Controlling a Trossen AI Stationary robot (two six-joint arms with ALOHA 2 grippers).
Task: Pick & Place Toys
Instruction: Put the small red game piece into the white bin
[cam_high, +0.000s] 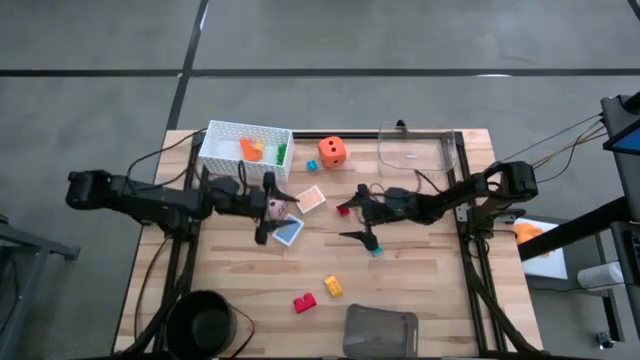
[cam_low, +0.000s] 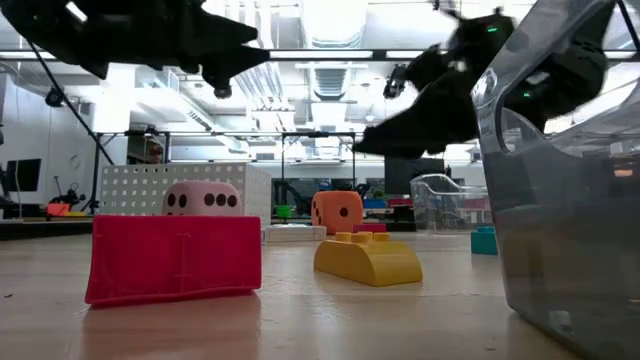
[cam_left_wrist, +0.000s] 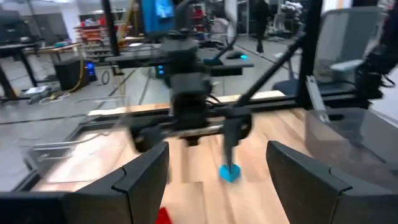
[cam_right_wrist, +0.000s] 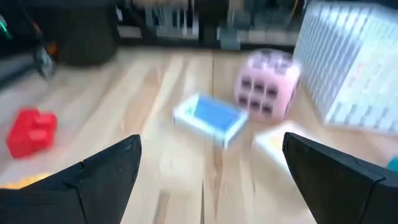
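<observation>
L claw (cam_high: 268, 210) open, over pink die (cam_high: 276, 207) | R claw (cam_high: 358, 222) open wide, ctr surface (cam_high: 420, 280) | teal brick (cam_high: 377, 250) at its 5 o'clock

Grey floor (cam_high: 100, 40) crossed by dark seams — beyond the table, ceiling strip lights (cam_low: 330, 45) and cluttered workbenches (cam_left_wrist: 37, 53).

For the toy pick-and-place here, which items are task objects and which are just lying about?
Task toys:
- pink dotted die
- orange dotted die
- blue flat square card
- peach flat square card
- red plastic brick
- yellow plastic brick
- teal plastic brick

Lying about:
- white perforated basket
- clear plastic box
- grey tray
- black round bowl
</observation>
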